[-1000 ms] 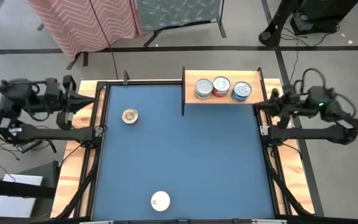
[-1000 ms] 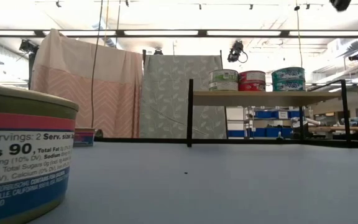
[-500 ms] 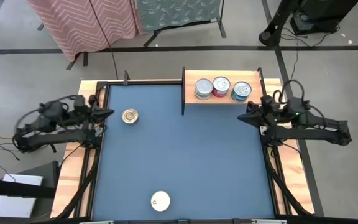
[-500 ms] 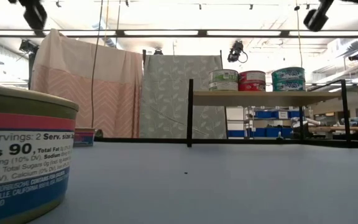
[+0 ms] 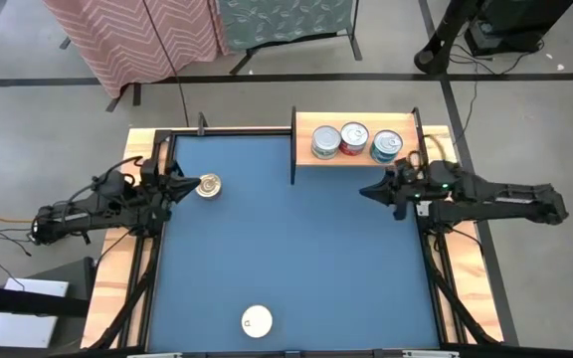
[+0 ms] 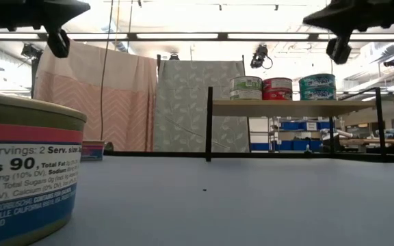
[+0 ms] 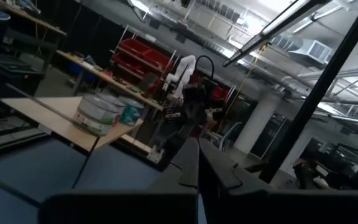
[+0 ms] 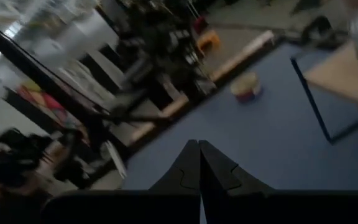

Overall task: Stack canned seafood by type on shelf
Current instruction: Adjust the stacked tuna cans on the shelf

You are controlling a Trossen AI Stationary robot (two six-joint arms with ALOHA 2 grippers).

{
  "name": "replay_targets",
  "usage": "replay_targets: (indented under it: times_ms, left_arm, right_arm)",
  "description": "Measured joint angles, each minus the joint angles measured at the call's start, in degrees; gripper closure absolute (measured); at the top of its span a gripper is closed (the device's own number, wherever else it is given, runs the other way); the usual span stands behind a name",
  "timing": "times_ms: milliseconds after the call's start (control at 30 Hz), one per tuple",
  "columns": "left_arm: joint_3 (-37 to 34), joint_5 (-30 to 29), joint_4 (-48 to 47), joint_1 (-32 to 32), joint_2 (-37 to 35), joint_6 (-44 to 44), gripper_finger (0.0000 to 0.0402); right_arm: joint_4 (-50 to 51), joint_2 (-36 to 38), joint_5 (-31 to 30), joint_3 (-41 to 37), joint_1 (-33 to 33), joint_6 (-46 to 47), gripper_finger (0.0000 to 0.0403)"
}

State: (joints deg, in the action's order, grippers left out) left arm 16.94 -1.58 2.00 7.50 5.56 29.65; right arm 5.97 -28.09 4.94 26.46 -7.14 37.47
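Silver-lidded tins: three in a row on the shelf (image 5: 356, 159) at the table's far right; gold tin (image 5: 208, 185) far left; white tin (image 5: 257, 320) near edge. Left gripper (image 5: 177, 186) pinched closed, just beside gold tin. Right gripper (image 5: 367, 193) pinched closed, near shelf's front.

The right gripper (image 8: 199, 163) shows its two dark fingers pressed tight together into a point. Past them lies the blue table (image 8: 241, 140). One small round tin (image 8: 247, 88) with a gold top sits far across it, near the wooden edge. The other arm (image 8: 154, 53) reaches in over there. A corner of the light-wood shelf (image 8: 340, 70) shows, with a thin dark frame under it.
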Motion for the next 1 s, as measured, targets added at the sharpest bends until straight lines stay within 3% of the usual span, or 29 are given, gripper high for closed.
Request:
replay_targets:
  times_ms: [200,500,700,900,1000]
  left_arm:
    - [-0.26,-0.12,0.06,0.00,0.00,0.65,0.0398]
    - [-0.26,-0.26,0.23,-0.02,0.02,0.45,0.0398]
    - [-0.26,-0.45,2.02,-0.02,0.04,-1.60,0.0398]
    - [-0.23,-1.55,5.22,0.00,0.04,-1.66,0.0398]
    - [-0.23,-1.53,7.17,-0.02,0.04,-1.98,0.0398]
  right_arm:
    - [-0.13,-10.54,-3.72,2.32,5.08,0.09,0.0399]
    - [-0.36,-31.90,-5.47,18.58,12.90,-6.42,0.0399]
    - [-0.43,-43.97,-4.67,29.56,13.97,-13.54,0.0398]
    - [0.39,-52.89,-3.98,34.68,13.78,-15.56,0.0398]
    - [3.12,-54.96,-8.80,37.75,13.83,-18.47,0.0398]
